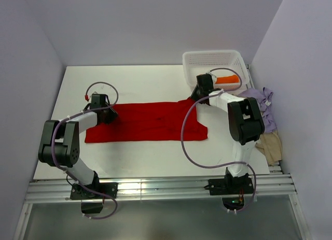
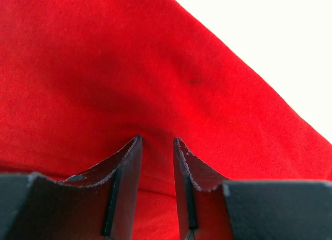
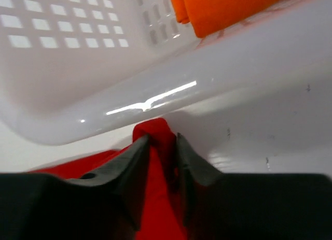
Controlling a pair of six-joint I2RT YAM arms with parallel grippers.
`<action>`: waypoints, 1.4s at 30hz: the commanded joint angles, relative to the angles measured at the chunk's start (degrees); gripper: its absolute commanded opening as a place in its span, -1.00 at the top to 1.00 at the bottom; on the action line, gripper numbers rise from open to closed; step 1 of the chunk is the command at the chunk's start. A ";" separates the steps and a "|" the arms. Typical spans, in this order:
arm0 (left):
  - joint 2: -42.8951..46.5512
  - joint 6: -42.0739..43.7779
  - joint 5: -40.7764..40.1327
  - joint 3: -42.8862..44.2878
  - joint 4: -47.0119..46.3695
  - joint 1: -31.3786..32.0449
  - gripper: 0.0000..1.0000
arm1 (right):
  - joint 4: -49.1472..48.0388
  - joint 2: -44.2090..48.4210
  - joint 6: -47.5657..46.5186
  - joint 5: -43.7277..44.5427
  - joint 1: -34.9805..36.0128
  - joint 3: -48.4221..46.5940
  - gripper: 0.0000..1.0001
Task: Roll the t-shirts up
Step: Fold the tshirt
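Observation:
A bright red t-shirt (image 1: pixel 150 121) lies spread flat across the middle of the white table (image 1: pixel 145 79). My left gripper (image 1: pixel 106 113) is down on its left end. In the left wrist view the fingers (image 2: pixel 127 167) stand close together with red cloth (image 2: pixel 129 69) lying flat behind them, the gripper (image 2: pixel 156 141) not yet shut on it. My right gripper (image 1: pixel 199 92) is at the shirt's far right corner, right by the basket. In the right wrist view it (image 3: pixel 162 138) is shut on a bunched tuft of red cloth (image 3: pixel 154 127) that pokes out past the tips.
A white mesh basket (image 1: pixel 185 64) stands at the back right, its rim (image 3: pixel 155 89) just beyond the right fingertips, with an orange t-shirt (image 1: pixel 227 80) (image 3: pixel 228 6) inside. A lavender t-shirt (image 1: pixel 259 102) and a beige one (image 1: pixel 270 144) lie along the right edge.

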State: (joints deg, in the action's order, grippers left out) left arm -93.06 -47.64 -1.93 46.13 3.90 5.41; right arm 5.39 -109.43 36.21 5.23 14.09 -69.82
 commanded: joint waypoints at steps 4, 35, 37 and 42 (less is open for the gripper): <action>-3.01 2.46 1.49 2.47 -0.21 -1.10 0.29 | 3.05 1.67 3.08 9.44 0.68 0.47 0.95; -10.74 7.56 0.18 9.50 2.07 -0.58 0.32 | 2.70 42.20 26.99 18.58 0.24 34.67 -0.22; -11.00 7.91 -0.52 10.64 2.51 -0.49 0.32 | 2.96 41.32 24.63 19.02 0.06 33.35 -0.25; -14.16 8.61 -3.60 14.77 5.93 -0.66 0.31 | -2.57 39.12 15.58 11.65 -2.13 33.00 -0.22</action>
State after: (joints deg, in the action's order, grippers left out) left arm -103.70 -41.30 -0.45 58.70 5.63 5.06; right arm 6.15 -69.28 57.39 18.61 13.50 -34.74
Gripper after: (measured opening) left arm 0.342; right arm 0.617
